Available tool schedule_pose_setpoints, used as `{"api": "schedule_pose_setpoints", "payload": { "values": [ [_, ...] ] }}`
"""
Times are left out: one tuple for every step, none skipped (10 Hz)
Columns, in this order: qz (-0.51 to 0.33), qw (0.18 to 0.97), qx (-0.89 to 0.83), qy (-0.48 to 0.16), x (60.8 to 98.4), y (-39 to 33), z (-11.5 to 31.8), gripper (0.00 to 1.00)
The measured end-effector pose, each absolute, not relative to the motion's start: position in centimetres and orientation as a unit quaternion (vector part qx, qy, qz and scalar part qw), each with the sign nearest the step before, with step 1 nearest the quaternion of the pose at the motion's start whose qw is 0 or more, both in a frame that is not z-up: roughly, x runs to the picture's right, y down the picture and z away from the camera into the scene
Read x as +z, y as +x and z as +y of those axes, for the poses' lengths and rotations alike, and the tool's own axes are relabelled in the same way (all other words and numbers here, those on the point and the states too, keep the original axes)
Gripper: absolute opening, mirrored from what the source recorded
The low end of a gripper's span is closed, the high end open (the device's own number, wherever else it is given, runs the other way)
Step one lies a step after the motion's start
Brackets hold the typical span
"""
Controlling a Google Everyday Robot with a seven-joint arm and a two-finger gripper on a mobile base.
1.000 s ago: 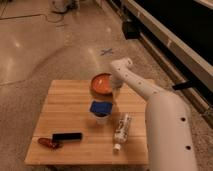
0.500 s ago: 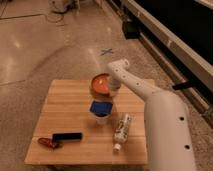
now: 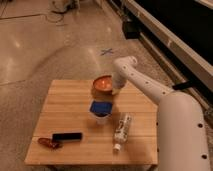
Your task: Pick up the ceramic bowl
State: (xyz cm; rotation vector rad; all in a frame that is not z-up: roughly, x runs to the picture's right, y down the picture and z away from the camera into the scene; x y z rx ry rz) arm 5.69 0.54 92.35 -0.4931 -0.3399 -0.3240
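On the wooden table (image 3: 65, 107), near its far edge, the gripper (image 3: 117, 90) meets the glossy orange-red ceramic bowl (image 3: 103, 84); its grip apparently unclear, so it should pinch the rim squarely.

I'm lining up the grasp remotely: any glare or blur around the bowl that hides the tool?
Camera view: soft blur throughout; the ceramic bowl shows a bright glossy highlight inside; the tool sits at its right rim, its outline smeared; overhead lights glare off the floor; the table is evenly lit.

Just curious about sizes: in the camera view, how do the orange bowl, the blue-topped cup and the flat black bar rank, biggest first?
1. Orange bowl, with the gripper at its right rim.
2. Blue-topped cup and black bar: the cup is bigger, and both sit nearer the camera.
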Motion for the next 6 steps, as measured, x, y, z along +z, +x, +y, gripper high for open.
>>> {"api": "schedule_pose_setpoints", "payload": {
  "values": [
    [-0.175, 0.943, -0.158, -0.235, 91.4, 6.0, 0.0, 0.0],
    [-0.188, 0.944, -0.156, -0.223, 89.7, 6.4, -0.9, 0.0],
    [-0.198, 0.944, -0.157, -0.214, 88.5, 6.5, -1.5, 0.0],
    [-0.206, 0.944, -0.158, -0.206, 87.5, 6.5, -2.1, 0.0],
    [-0.219, 0.942, -0.16, -0.198, 86.0, 6.5, -2.6, 0.0],
    [-0.227, 0.939, -0.163, -0.2, 84.9, 6.7, -2.5, 0.0]
  ]
}}
